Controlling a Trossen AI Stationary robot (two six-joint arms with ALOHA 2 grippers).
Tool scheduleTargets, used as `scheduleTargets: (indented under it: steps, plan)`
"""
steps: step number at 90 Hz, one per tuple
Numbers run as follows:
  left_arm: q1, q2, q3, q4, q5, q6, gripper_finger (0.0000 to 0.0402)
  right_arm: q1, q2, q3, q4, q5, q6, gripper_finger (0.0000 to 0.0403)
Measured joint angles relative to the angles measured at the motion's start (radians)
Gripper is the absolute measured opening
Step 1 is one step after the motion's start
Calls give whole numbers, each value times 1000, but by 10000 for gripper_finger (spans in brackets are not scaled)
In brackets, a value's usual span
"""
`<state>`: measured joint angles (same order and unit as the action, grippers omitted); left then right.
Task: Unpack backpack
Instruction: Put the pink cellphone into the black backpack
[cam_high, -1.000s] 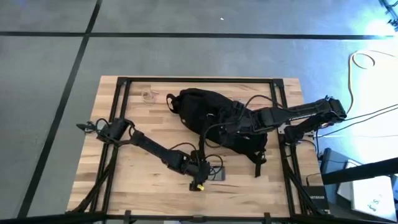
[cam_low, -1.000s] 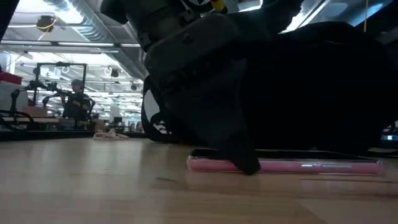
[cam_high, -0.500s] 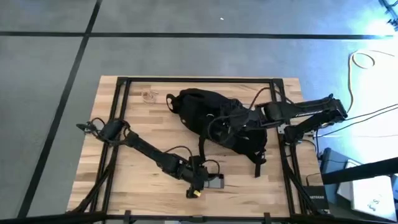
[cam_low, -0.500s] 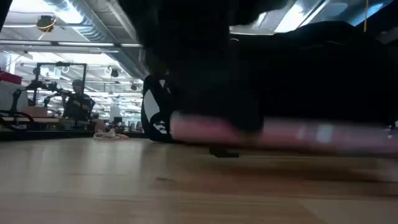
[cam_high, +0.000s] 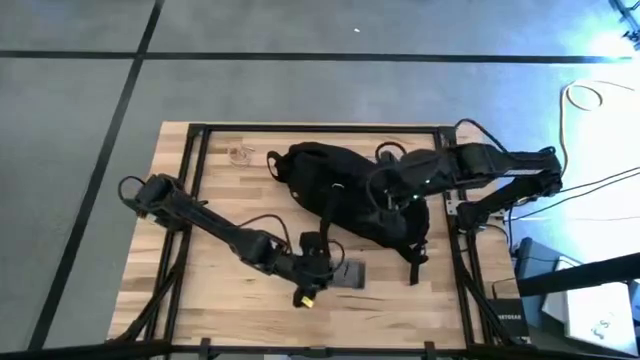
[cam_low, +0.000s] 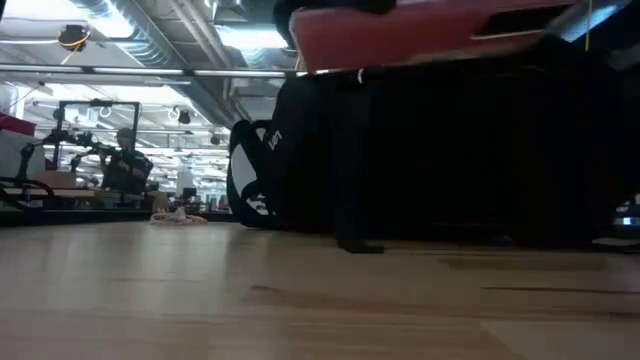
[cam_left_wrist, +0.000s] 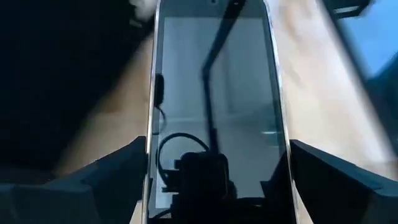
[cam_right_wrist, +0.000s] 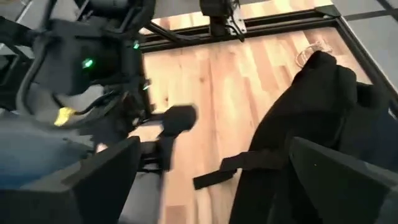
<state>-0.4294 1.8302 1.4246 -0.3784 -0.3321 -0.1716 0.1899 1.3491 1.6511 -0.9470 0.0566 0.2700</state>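
backpack (cam_high: 345, 195): one, black, lying mid-table toward the right
phone (cam_high: 348, 272): one, pink-edged, lifted off the table, just in front of the backpack
left gripper (cam_high: 335, 272): clamped on the phone
right gripper (cam_high: 385, 195): above the backpack, fingers spread, empty

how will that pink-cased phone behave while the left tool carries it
The flat pink-cased phone is probably rigid: it keeps straight edges with one end clamped in the left tool. Its glossy reflective screen looks slippery, so it may slide or pivot.

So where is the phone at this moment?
The phone is held in the left gripper, lifted off the table at its front middle, just in front of the backpack.
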Motion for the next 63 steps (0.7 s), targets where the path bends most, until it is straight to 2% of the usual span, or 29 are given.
scheduleTargets:
  steps: [18, 24, 34, 43, 55, 63]
  plan:
    - [12, -39, 0, -22, -253, 266, 341, 95, 6, -7, -75, 27, 75, 392]
    - [18, -39, 0, -25, -329, 343, 341, 143, 9, -12, -126, 65, 119, 392]
    - [28, -38, 1, -21, -412, 423, 341, 248, 5, -41, -191, 256, 243, 392]
    - [36, -38, 1, -1, -449, 469, 341, 341, 0, -131, -204, 420, 383, 392]
    - [36, -38, 1, 29, -473, 534, 341, 377, 13, -298, -77, 498, 542, 392]
    - [30, -38, 1, 28, -475, 567, 341, 351, 13, -334, 145, 449, 464, 392]
